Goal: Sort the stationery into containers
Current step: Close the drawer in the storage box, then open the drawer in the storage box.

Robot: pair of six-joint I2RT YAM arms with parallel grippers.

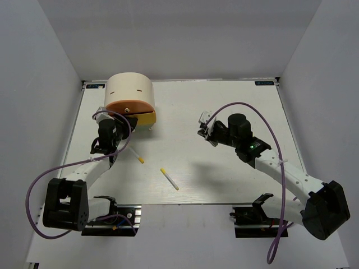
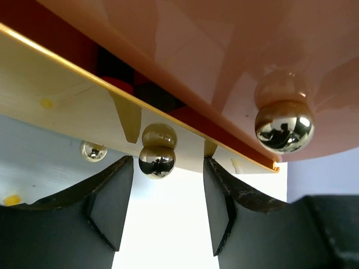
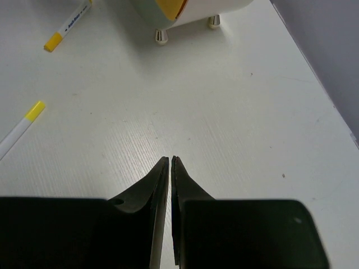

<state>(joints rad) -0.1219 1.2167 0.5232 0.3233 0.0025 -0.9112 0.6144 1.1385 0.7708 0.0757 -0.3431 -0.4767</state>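
Note:
The beige half-cylinder cabinet (image 1: 130,89) stands at the back left, with an orange drawer front (image 1: 130,105) and a yellow drawer (image 1: 147,116) below it that stands ajar. My left gripper (image 1: 119,120) is open right at the drawers. In the left wrist view its jaws (image 2: 168,168) flank the yellow drawer's round knob (image 2: 157,161) without touching it. Dark and red items show in the gap above the yellow front (image 2: 67,95). Two thin white pens with yellow tips lie on the table, one (image 1: 136,155) near the left arm and one (image 1: 169,179) further forward. My right gripper (image 1: 203,126) is shut and empty above the table.
The orange drawer's large knob (image 2: 283,126) hangs above right of my left fingers, and a third knob (image 2: 92,150) shows lower left. The right wrist view shows both pens (image 3: 67,25) (image 3: 19,128) and the cabinet's small feet (image 3: 161,37). Grey walls surround the white table (image 1: 235,168).

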